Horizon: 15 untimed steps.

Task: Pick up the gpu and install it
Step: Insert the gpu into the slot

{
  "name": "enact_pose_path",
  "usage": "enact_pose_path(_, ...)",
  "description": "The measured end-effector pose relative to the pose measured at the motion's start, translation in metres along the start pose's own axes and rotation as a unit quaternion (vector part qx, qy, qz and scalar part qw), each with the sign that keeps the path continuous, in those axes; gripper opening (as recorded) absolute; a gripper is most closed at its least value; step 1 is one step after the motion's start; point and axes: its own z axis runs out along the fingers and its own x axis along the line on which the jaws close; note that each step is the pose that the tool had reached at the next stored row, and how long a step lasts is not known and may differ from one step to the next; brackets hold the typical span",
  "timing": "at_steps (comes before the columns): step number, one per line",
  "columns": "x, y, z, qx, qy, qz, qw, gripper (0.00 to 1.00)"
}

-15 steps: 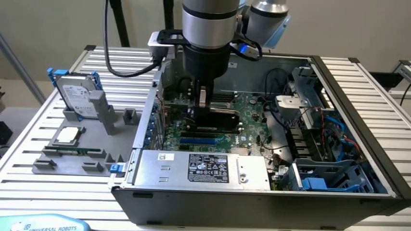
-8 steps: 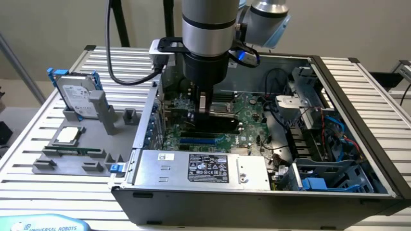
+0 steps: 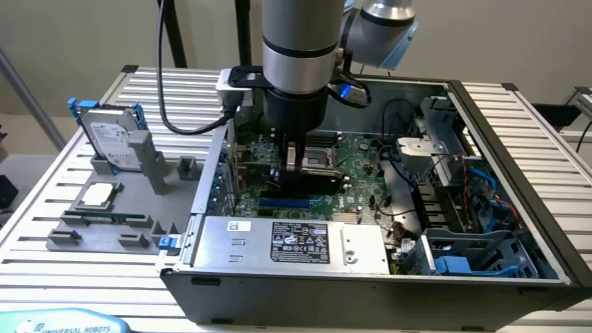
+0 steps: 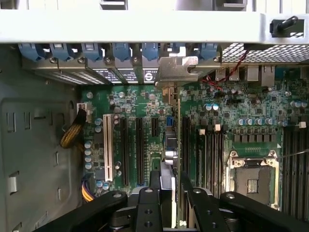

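Note:
The gpu [image 4: 178, 125] stands on edge over the motherboard [image 4: 231, 111], seen edge-on as a thin line. Its silver end bracket [image 4: 178, 72] lies against the case's rear wall, among the blue slot clips. My gripper [image 4: 170, 182] is shut on the card's top edge, with one black finger [image 4: 154, 180] on each side. In the exterior view the gripper [image 3: 298, 170] reaches down into the open computer case [image 3: 518, 159], and the gpu [image 3: 259, 158] hangs beneath it near the case's rear wall. Whether the card's lower edge sits in a slot I cannot tell.
Black expansion slots [image 4: 124, 150] and a white slot [image 4: 107, 147] lie beside the card, and the CPU socket [image 4: 253, 181] on its other side. At the exterior view's left, a grey fixture [image 3: 111, 229] holds a hard drive [image 3: 111, 139] in a blue frame and a memory stick [image 3: 107, 217]. The power supply [image 3: 291, 243] fills the case's near side.

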Motion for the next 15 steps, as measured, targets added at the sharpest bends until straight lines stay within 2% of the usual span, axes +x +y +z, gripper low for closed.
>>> enact_pose_path(10, 0.001, 0.0034, 0.0183, -0.0001, 0.0000, -0.001, 1.0000, 0.27)
enact_pose_path(15, 0.000, 0.0041, 0.0225, -0.0002, -0.0008, -0.001, 1.0000, 0.27)
